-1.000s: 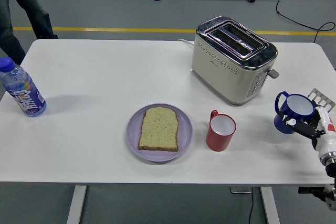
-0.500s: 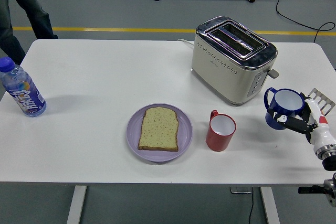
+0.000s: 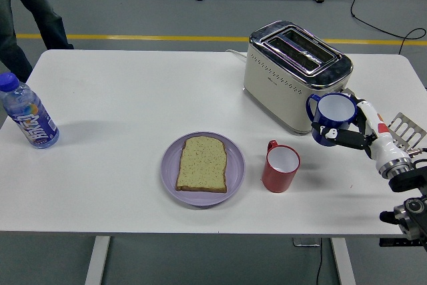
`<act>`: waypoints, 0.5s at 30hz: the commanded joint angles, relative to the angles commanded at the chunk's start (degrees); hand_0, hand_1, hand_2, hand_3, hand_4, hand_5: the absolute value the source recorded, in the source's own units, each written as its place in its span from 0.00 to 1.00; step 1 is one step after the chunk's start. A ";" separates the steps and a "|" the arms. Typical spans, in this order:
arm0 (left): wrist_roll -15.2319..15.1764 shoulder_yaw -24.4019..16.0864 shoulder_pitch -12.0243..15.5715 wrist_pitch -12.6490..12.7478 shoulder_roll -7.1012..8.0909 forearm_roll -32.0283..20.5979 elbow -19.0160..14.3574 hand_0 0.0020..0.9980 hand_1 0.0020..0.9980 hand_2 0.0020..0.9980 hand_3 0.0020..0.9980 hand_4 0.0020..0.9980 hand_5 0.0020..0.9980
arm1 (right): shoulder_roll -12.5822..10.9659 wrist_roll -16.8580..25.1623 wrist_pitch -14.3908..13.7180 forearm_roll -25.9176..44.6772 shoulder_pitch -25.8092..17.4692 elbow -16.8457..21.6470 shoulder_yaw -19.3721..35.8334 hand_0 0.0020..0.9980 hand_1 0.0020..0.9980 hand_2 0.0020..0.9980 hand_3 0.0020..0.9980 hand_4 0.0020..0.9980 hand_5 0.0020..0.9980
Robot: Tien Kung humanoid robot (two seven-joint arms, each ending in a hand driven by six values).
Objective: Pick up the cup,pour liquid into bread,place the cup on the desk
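Right hand reaching in from your lower right, fingers gripping blue cup, upright, white inside, beside toaster.

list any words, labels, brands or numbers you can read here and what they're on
Nothing can be read for certain.
Water bottle: white lettering on the blue label, too blurred and tilted to read.
Toaster: a small dark mark on its cream side, too small to read.
Blue cup in the right hand, red cup, purple plate and bread: no print visible.
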 joint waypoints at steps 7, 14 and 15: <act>0.07 -0.17 0.05 0.09 0.03 0.29 -0.04 0.69 0.76 0.77 0.61 0.40 1.00 | 0.41 -3.46 3.54 -3.93 3.47 -0.08 -3.41 0.48 0.41 0.53 0.50 0.73 0.00; 0.16 -0.33 0.06 0.15 0.07 0.60 -0.06 0.69 0.76 0.77 0.61 0.40 1.00 | 1.06 -4.01 3.94 -5.20 6.43 -0.35 -6.92 0.47 0.42 0.52 0.50 0.73 0.00; 0.17 -0.37 0.07 0.16 0.07 0.67 -0.06 0.69 0.76 0.77 0.61 0.40 1.00 | 1.13 -4.04 3.95 -5.38 6.85 -0.27 -7.30 0.47 0.42 0.52 0.50 0.73 0.00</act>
